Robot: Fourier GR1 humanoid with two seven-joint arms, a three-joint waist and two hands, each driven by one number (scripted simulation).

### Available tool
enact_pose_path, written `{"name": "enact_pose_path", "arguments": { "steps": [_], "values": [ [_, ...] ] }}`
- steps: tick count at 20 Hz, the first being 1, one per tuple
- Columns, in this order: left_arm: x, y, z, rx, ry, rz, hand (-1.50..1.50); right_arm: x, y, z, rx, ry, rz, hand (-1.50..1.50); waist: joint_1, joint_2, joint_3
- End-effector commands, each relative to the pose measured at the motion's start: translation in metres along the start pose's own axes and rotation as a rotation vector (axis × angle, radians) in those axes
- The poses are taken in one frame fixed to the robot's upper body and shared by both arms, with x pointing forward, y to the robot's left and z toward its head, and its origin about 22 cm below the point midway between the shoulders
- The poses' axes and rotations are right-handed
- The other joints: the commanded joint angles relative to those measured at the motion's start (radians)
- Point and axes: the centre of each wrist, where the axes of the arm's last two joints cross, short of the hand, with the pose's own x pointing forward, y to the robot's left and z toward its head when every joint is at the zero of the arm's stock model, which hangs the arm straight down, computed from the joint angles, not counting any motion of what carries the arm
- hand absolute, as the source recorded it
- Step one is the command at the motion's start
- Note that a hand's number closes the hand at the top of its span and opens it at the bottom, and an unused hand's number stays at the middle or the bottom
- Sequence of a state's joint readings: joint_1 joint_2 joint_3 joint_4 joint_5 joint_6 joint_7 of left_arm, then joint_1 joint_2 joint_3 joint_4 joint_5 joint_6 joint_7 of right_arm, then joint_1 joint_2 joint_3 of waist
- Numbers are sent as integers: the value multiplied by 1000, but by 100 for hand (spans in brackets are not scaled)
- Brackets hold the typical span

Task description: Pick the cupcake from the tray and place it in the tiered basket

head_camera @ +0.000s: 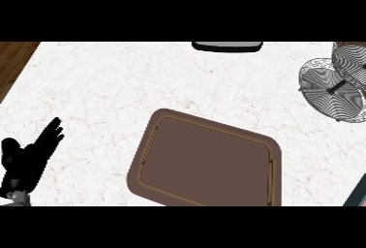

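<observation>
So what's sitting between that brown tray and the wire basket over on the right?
Nothing: in the head view, only bare white counter lies between the tray and the tiered basket.

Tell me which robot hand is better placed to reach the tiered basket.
Probably the right. The tiered basket sits at the counter's far right, while the left robot hand rests open at the lower left, across the tray. The right robot hand is out of view, and no cupcake shows.

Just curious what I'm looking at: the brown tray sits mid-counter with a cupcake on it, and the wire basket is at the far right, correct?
Not quite. In the head view the brown tray holds nothing; no cupcake shows. The wire basket is indeed at the far right.
</observation>
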State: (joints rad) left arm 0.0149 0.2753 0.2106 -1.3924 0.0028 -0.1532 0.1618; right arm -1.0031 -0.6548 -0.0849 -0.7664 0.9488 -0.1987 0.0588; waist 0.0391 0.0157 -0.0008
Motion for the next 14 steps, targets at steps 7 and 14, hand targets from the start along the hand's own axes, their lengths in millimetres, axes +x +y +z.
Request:
{"name": "enact_pose_path", "arguments": {
  "steps": [7, 14],
  "values": [
    [-1, -4, -4, -15, -5, 3, 0, -22, -1, -21, 46, -131, 215, 150, 13, 3, 1],
    [4, -12, -4, -16, -13, 3, 0, -32, -13, -30, 150, -121, 289, 150, 16, 3, 2]
  ]
}}
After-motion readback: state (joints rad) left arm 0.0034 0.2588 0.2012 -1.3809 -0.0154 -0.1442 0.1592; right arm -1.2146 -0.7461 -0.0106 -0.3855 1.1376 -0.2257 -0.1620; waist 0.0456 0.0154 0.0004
